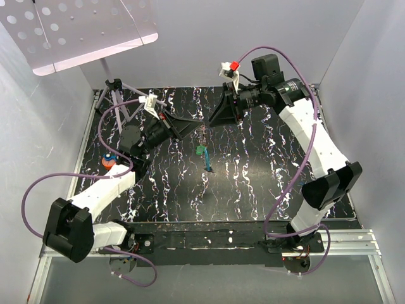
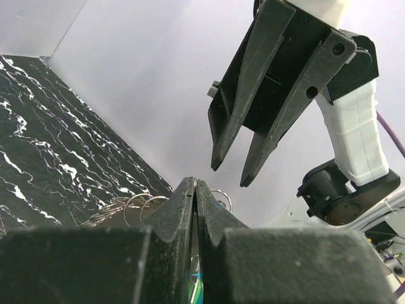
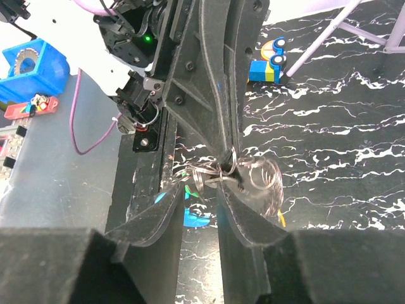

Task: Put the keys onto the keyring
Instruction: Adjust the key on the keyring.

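The left gripper (image 2: 195,185) fingers press together, pinching the keyring (image 3: 256,173) at their tips. The right gripper (image 2: 230,176) fingers stand spread, tips near the keyring.

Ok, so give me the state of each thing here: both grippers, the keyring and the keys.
left gripper: shut on the keyring.
right gripper: open, holding nothing.
keyring: pinched at the left gripper's tip, loops blurred.
teal-green key: hanging from the ring.
blue key: hanging from the ring.
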Controlling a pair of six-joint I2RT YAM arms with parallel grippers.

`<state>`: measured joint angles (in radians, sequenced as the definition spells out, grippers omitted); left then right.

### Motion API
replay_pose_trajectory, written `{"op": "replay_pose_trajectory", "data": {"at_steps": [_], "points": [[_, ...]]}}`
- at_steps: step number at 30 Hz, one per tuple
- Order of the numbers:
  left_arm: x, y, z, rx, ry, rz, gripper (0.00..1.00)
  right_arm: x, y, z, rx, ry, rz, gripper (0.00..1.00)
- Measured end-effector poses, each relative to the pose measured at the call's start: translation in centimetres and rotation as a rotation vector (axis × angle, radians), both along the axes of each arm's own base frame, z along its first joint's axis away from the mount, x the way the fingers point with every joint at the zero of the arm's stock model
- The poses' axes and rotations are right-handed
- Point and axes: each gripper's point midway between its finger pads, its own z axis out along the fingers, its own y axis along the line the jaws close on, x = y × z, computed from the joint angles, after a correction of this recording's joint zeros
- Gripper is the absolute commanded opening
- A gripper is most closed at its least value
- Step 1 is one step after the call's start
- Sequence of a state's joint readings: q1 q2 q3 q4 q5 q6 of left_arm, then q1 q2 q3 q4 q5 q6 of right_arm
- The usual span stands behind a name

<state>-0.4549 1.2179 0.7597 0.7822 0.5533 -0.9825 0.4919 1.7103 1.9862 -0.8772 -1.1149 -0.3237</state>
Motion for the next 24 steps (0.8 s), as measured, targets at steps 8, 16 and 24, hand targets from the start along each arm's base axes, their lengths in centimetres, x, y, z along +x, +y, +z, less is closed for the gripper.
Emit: {"op": "replay_pose_trajectory", "data": {"at_steps": [8,16,24], "points": [[-0.8,0.8,0.8,0.004,-0.069,-0.053,0.00,0.3,-1.4,0.5,0.016,-0.025,-0.015,0.38],[-2.0,0.2,-0.2,0.043,-0.114,-0.166,0.00,0.1,-1.5,-0.6,0.009,0.018,-0.005,0.43],[-2.5,-0.2,-0.6,0.022,-0.122,-0.245,0.00,-2.1,0.0,-2.0,-0.009,-0.043,0.086,0.46]]}}
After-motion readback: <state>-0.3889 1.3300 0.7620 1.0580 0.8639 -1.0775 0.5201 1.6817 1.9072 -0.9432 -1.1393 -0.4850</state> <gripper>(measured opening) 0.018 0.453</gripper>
